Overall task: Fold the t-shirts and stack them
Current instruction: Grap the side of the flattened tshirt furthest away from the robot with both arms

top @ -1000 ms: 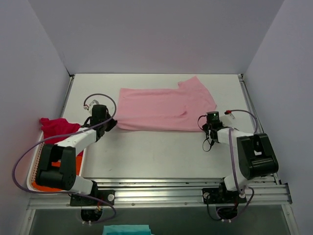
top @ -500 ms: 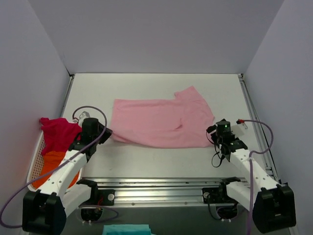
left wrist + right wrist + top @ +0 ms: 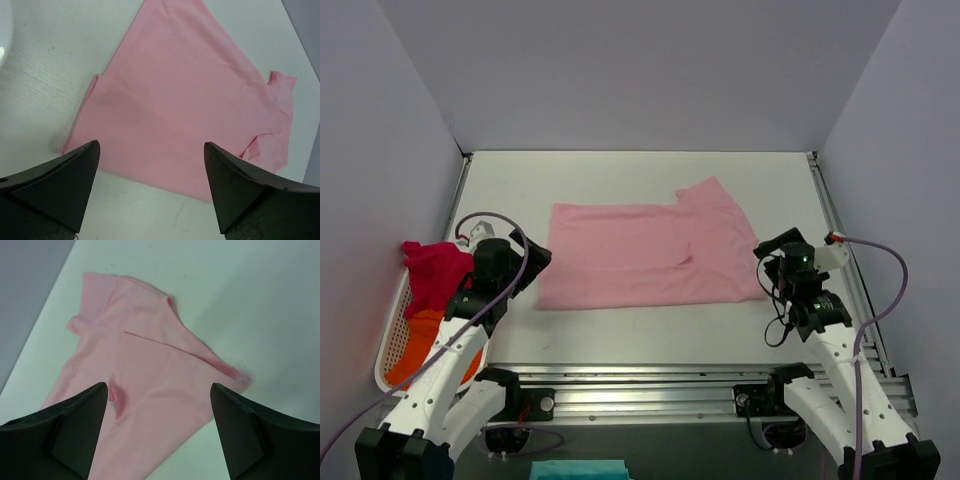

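Note:
A light pink t-shirt (image 3: 650, 255) lies folded over on itself on the white table, one sleeve pointing to the back right. My left gripper (image 3: 536, 262) hovers open just off its left edge, and the left wrist view shows the pink t-shirt (image 3: 185, 90) beyond the empty left gripper (image 3: 151, 145). At the shirt's right edge my right gripper (image 3: 767, 258) is open too; in its wrist view the pink t-shirt (image 3: 145, 365) lies under the empty right gripper (image 3: 159, 385). A magenta-red t-shirt (image 3: 435, 270) is bunched over an orange t-shirt (image 3: 420, 350) at the far left.
A white mesh tray (image 3: 386, 350) at the left table edge holds the magenta-red and orange shirts. Metal rails (image 3: 650, 395) run along the near edge. A teal cloth (image 3: 580, 468) shows below the rails. Grey walls enclose the table on three sides.
Both grippers were shut on the pink shirt's side edges and drew it toward the near edge. They have opened and let go, and the shirt lies flat.

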`<state>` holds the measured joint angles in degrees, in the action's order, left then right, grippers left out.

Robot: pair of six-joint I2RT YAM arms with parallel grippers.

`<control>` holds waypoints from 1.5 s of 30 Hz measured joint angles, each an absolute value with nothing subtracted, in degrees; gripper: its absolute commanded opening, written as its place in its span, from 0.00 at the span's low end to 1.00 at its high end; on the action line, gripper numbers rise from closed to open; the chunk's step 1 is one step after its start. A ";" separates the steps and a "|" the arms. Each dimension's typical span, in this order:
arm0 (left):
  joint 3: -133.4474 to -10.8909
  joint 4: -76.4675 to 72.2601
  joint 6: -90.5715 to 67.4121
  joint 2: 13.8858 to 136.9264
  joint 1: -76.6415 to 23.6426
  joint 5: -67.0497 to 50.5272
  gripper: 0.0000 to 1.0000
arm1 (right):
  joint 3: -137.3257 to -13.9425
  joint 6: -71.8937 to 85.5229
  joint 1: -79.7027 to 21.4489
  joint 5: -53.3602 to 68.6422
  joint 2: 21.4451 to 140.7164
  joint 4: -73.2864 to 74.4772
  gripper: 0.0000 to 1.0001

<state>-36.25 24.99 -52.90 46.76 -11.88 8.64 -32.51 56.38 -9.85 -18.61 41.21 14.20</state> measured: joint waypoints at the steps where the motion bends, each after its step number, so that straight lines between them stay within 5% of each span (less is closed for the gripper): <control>1: -37.52 24.29 -52.07 48.29 -11.75 8.64 0.94 | -34.02 55.57 -9.85 -18.59 42.96 12.88 0.79; 14: -60.97 7.84 -43.05 89.38 -2.59 0.38 0.95 | -70.26 43.59 -8.54 -15.73 97.21 -6.24 0.78; 26: -72.12 -0.84 -42.30 108.88 3.20 -7.62 0.97 | -104.49 36.64 -2.22 -9.37 134.41 -5.69 0.78; 45: -73.47 -7.49 -44.34 114.91 3.49 -13.98 1.00 | -114.19 35.03 -7.33 -4.86 143.35 -7.62 0.76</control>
<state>-73.47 -7.49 -44.34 114.91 3.49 -13.98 -114.19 35.03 -7.33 -4.86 143.35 -7.62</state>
